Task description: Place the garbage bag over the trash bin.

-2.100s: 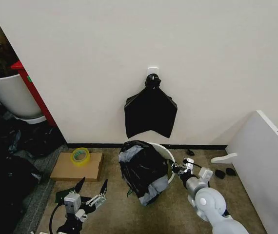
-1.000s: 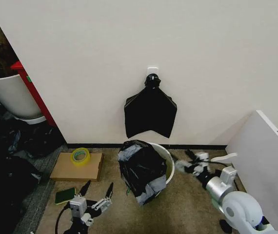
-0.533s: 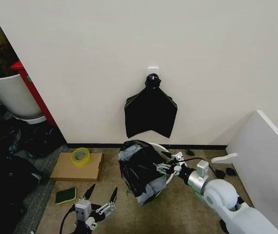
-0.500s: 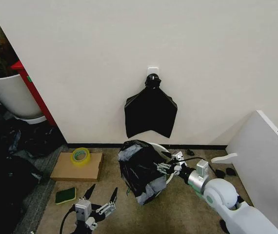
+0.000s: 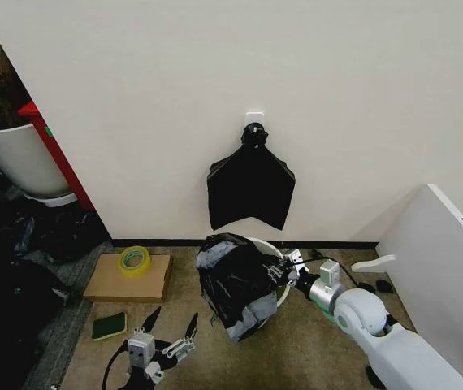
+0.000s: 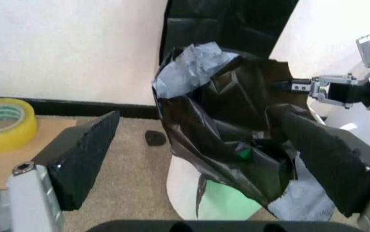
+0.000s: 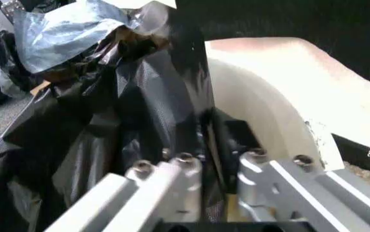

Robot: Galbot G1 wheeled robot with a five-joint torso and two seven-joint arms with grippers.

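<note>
Right gripper (image 5: 284,269) is at the bin's (image 5: 281,262) right rim, fingers nipped on a fold of the bag (image 5: 235,280), which drapes the bin's left half. Left gripper (image 5: 170,325) hangs spread open on the floor side, farther off.

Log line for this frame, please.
right hand: at garbage bag edge inside trash bin rim | left hand: open, low, idle | bag: draped, bin partly uncovered

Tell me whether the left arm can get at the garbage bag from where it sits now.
Probably yes. The left gripper sits low with fingers open, and only bare carpet lies between it and the garbage bag draped on the trash bin; it isn't touching yet.
</note>
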